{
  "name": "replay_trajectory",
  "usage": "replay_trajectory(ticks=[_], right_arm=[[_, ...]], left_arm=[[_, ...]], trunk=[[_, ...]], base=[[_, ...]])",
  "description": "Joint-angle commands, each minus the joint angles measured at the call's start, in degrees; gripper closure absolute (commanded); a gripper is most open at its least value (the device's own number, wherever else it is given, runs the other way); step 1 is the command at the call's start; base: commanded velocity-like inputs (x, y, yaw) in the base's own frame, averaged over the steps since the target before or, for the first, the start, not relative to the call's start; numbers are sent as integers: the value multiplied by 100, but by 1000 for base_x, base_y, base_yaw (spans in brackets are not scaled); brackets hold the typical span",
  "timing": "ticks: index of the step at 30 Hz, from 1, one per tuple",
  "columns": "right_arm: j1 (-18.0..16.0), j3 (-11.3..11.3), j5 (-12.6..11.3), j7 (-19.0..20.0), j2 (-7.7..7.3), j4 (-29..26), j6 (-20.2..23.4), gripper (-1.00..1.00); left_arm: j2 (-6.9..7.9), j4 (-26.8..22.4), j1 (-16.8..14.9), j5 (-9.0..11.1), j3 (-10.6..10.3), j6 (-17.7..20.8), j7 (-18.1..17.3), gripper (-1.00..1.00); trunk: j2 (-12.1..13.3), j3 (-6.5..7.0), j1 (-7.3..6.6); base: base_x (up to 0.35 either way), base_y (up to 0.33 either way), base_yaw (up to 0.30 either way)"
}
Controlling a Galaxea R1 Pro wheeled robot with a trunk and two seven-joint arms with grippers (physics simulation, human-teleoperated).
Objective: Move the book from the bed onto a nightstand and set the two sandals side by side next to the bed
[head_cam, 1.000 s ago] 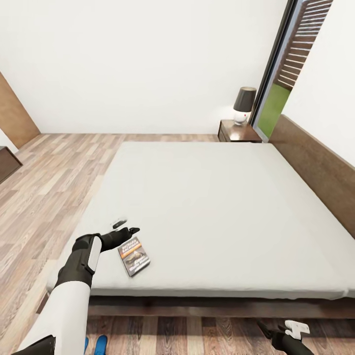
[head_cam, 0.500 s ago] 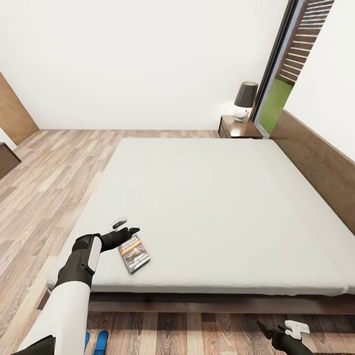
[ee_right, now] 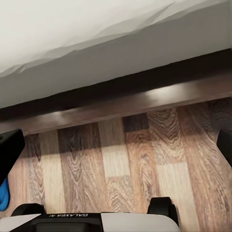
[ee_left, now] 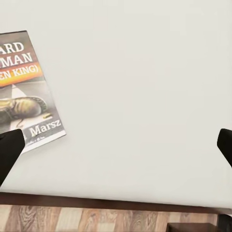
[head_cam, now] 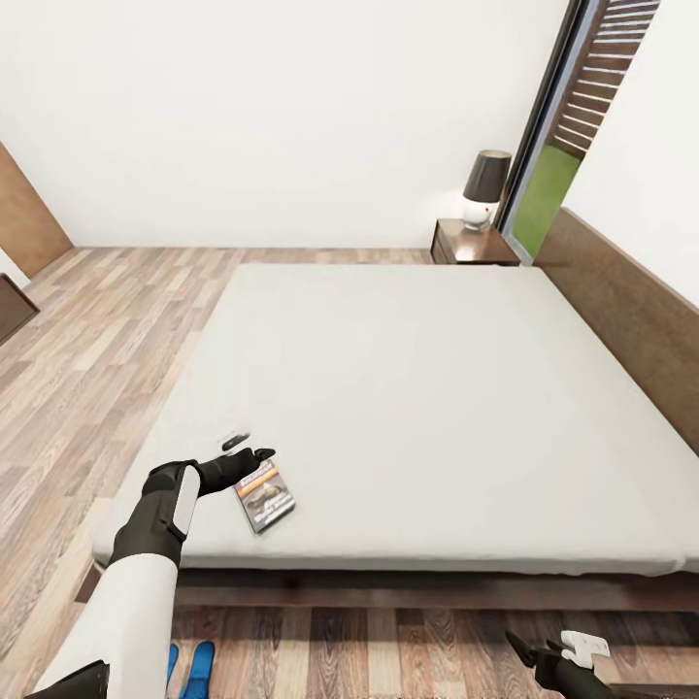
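Sandals: two blue sandals (head_cam: 191, 668) lie side by side on the wood-plank floor (head_cam: 87, 359), just off the near edge of the bed.
Right gripper: right gripper (head_cam: 551, 652) hangs low over the floor beside the bed frame, fingers spread, holding nothing.
Left gripper: left gripper (head_cam: 249, 448) hovers over the mattress, jaws wide apart and empty, just beside the book.
Book: paperback book (head_cam: 265, 496) lies flat on the bed (head_cam: 437, 388) near its front left corner.
Nightstand: dark nightstand (head_cam: 471, 243) stands at the far corner by the headboard, with a lamp (head_cam: 482, 187) on it.

book (ee_left: 26, 92) cover reads "KING)" and "Marsz", robot base (ee_right: 87, 223) "GALAXEA"
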Motion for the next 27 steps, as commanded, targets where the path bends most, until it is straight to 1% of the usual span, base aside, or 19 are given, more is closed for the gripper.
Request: replay_trajectory(ticks=[1,7,8,9,10,11,12,14,16,19,24,25,27], right_arm=[[-11,-32,4,35,-3,27,-28,-100],[-11,-32,0,35,-3,27,-28,-100],[-11,-32,1,35,-3,27,-28,-100],[-11,-32,0,35,-3,27,-28,-100],[-11,-32,1,35,-3,27,-28,-100],[-11,-32,2,35,-3,27,-28,-100],[-11,-32,2,35,-3,27,-28,-100],[-11,-32,1,35,-3,27,-28,-100],[-11,-32,3,35,-3,27,-28,-100],[-11,-32,-1,35,-3,27,-28,-100],[-11,-32,0,35,-3,27,-27,-100],[-11,-32,-1,35,-3,27,-27,-100],[-11,-32,-2,35,-3,27,-28,-100]], left_arm=[[-7,-5,-6,14,29,43,-15,-100],[10,-11,-6,13,42,43,-15,-100],[53,-15,-5,12,51,45,-17,-100],[152,-18,-5,18,77,51,-28,-100],[218,-19,-5,24,98,53,-32,-100],[351,-20,-5,38,161,56,-42,-100],[449,-21,-5,71,248,58,-50,-100],[539,-21,-5,155,388,58,-59,-100],[594,-20,-5,247,479,54,-60,-100],[603,-19,-5,299,519,46,-59,-100],[579,-15,-5,304,522,44,-52,-100],[534,-15,-5,301,525,42,-51,-100],[497,-14,-5,294,527,40,-51,-100]], trunk=[[-9,-17,2],[-9,-71,2],[-9,-80,2],[-9,-89,2],[-9,-98,2],[-9,-107,2],[-9,-116,2],[-9,-134,2],[-9,-152,2],[-9,-179,2],[-9,-224,2],[-9,-233,2],[-9,-251,2]], base=[[0,0,0],[0,0,0],[0,0,0],[0,0,0],[0,0,0],[0,0,0],[0,0,0],[0,0,0],[0,0,0],[0,0,0],[0,0,0],[0,0,0],[0,0,0]])
